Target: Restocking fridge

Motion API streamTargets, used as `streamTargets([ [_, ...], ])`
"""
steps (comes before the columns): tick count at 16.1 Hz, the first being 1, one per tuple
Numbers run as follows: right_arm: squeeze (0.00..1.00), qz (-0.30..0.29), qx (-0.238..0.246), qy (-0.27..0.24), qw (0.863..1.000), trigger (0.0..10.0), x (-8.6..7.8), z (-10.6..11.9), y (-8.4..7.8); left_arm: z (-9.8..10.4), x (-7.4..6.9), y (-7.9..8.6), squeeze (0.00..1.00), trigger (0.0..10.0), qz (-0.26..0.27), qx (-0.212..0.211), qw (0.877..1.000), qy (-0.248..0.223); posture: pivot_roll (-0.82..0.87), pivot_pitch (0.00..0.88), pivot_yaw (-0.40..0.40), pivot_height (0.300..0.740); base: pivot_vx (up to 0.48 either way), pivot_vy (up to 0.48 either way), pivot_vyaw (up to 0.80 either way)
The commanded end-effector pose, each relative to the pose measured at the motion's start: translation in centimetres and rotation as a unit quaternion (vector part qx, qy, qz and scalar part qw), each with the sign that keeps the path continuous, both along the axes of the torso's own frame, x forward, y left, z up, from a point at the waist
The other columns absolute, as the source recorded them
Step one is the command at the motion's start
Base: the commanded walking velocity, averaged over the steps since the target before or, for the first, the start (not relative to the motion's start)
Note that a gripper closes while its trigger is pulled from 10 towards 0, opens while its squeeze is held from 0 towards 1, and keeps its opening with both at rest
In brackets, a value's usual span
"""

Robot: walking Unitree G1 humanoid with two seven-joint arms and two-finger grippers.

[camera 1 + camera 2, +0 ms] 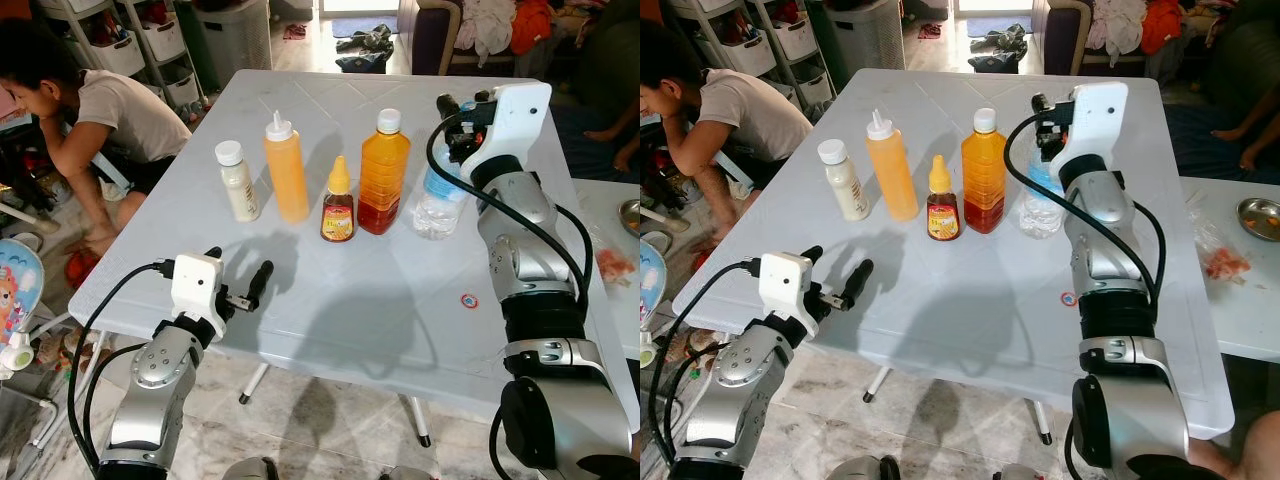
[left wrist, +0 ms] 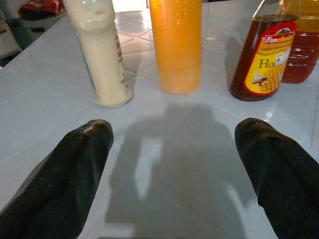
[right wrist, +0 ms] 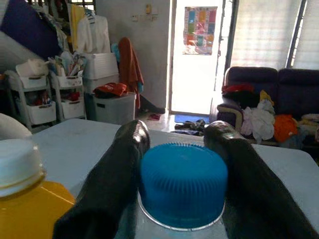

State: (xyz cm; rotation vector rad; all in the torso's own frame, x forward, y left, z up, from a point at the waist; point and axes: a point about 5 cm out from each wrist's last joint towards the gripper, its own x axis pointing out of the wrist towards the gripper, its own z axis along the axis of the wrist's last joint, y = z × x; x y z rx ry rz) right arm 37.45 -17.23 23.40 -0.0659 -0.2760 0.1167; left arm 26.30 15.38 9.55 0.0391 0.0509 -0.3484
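1. On the white table point(image 1: 330, 300), whose smooth top carried a faint tile-like grid, five containers stood upright in a row.
2. From the robot's left they were a slim white-capped bottle of creamy sauce point(image 1: 238, 181), a tall orange squeeze bottle point(image 1: 286, 167) with a pointed white nozzle, a small honey bottle point(image 1: 338, 203) with a yellow cone tip and a printed label, a larger amber oil bottle point(image 1: 384, 173) with a white cap, and a clear plastic water bottle point(image 1: 438, 205).
3. Each bottle was set apart from its neighbour by a small gap; the water bottle stood just beside the oil bottle.
4. The water bottle's cap point(image 3: 183, 184) was blue, round and finely ribbed.
5. The right gripper point(image 3: 180, 149) reached over the far end of the row, and its two rounded black fingers point(image 3: 119, 174) sat on either side of that blue cap, closed against it.
6. The left gripper point(image 2: 174, 164) hovered low near the table's near edge, its fingers spread wide and holding nothing, with the sauce, squeeze and honey bottles standing ahead of it, well apart.
7. A small round red-and-blue sticker point(image 1: 467, 299) lay flat on the table beside the right arm.
8. A person point(image 1: 95, 110) crouched on the floor off the table's left side.
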Motion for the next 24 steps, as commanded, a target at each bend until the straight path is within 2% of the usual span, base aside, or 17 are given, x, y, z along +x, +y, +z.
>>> streamTargets([
  [1,0.0,0.009,-0.006,0.001,1.0,0.0,-0.1,0.1,0.4,-0.2,0.1,0.2,0.0,10.0,-0.001,0.011,1.0,0.009,-0.03,0.062,0.063,0.74,0.0,0.0,0.0],
  [4,0.0,0.012,-0.006,0.006,1.0,0.0,-0.7,-0.5,0.4,-0.6,0.0,0.2,0.0,10.0,0.003,0.016,1.0,0.024,-0.03,0.056,0.061,0.74,0.0,0.0,0.0],
  [7,0.0,0.013,0.007,0.016,1.0,0.0,-2.1,-1.3,0.6,-1.0,0.0,0.3,0.0,10.0,0.013,0.035,0.999,0.039,-0.04,0.054,0.063,0.74,0.0,0.0,0.0],
  [8,0.0,0.015,0.019,0.014,1.0,0.0,-3.3,-1.6,0.9,-1.1,0.0,0.4,0.0,10.0,0.026,0.032,0.998,0.044,-0.04,0.048,0.058,0.74,0.0,0.0,0.0],
  [9,0.0,0.015,0.021,0.013,1.0,0.0,-3.6,-1.6,1.0,-1.1,0.0,0.4,0.0,10.0,0.026,0.031,0.998,0.044,-0.04,0.048,0.058,0.74,0.0,0.0,0.0],
  [10,0.0,0.016,0.03,0.007,0.999,0.0,-5.0,-1.7,1.3,-1.1,0.1,0.1,0.0,10.0,0.028,0.027,0.998,0.047,-0.05,0.041,0.055,0.74,0.0,0.0,0.0],
  [13,0.0,0.013,0.048,0.022,0.999,0.1,-7.1,-2.3,2.0,-1.2,0.3,-0.7,0.0,10.0,0.019,0.02,0.998,0.049,-0.07,0.034,0.051,0.74,0.0,0.0,0.0],
  [14,0.0,0.013,0.049,0.025,0.998,0.0,-7.3,-2.3,2.0,-1.2,0.3,-0.7,0.0,10.0,0.019,0.02,0.998,0.049,-0.07,0.033,0.05,0.74,0.0,0.0,0.0],
  [15,0.0,0.009,0.049,0.033,0.998,0.6,-7.8,-2.7,2.0,-1.2,0.4,-0.9,0.0,10.0,0.018,0.019,0.998,0.049,-0.07,0.032,0.051,0.74,0.0,0.0,0.0],
  [16,0.0,0.003,0.048,0.042,0.998,3.8,-8.3,-3.1,1.8,-1.2,0.4,-0.9,0.0,10.0,0.017,0.019,0.998,0.05,-0.08,0.034,0.052,0.74,0.0,0.0,0.0],
  [17,0.0,-0.006,0.046,0.054,0.997,3.1,-8.6,-3.5,1.5,-1.2,0.4,-1.0,0.0,10.0,0.017,0.018,0.998,0.052,-0.08,0.035,0.053,0.74,0.0,0.0,0.0],
  [18,0.0,-0.015,0.045,0.064,0.997,8.0,-8.9,-3.8,1.2,-1.2,0.4,-1.0,0.0,10.0,0.016,0.018,0.998,0.052,-0.08,0.036,0.054,0.74,0.0,0.0,0.0],
  [19,0.0,-0.021,0.041,0.072,0.996,10.0,-8.9,-4.0,1.0,-1.2,0.4,-1.1,0.0,10.0,0.015,0.018,0.998,0.052,-0.08,0.035,0.053,0.74,0.0,0.0,0.0],
  [24,0.0,-0.031,0.032,0.092,0.995,10.0,-9.1,-4.8,0.8,-1.1,0.7,-1.0,0.0,10.0,0.031,0.006,0.998,0.05,-0.07,0.028,0.045,0.74,0.0,0.0,0.0],
])
